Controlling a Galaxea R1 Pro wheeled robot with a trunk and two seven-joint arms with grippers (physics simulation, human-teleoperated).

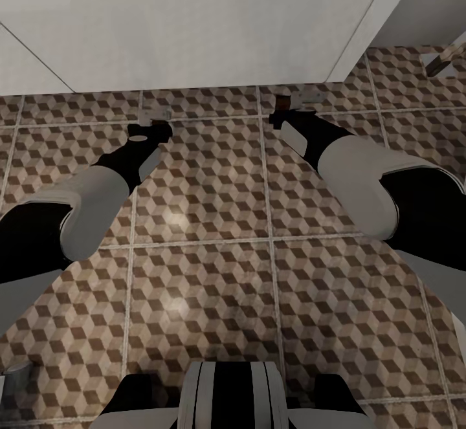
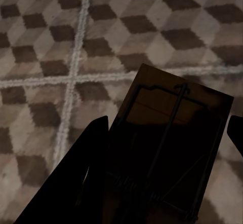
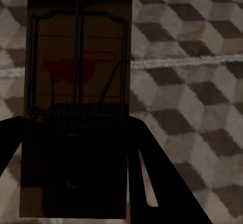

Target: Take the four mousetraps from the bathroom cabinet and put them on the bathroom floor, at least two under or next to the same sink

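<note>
While each claw (image 1: pixel 154 118) (image 1: pixel 299 101) grips 1 mousetrap (image 2: pixel 172 133) (image 3: pixel 78 77), both boards extend lengthwise beyond the fingers.

The floor (image 1: pixel 207 222) has big square tiles. Each tile has a pattern of little cubes in brown, beige and white. Pale lines run between the tiles and cross each other. Two soft bright spots of light shine on the tiles. At the far edge of the floor stands a plain white cabinet (image 1: pixel 194 21). It looks smooth and bare. Its white side edge slants across. Beyond the edge the floor goes on, and a small pale thing (image 1: pixel 443 60) shows there, too cut off to tell what it is.
</note>
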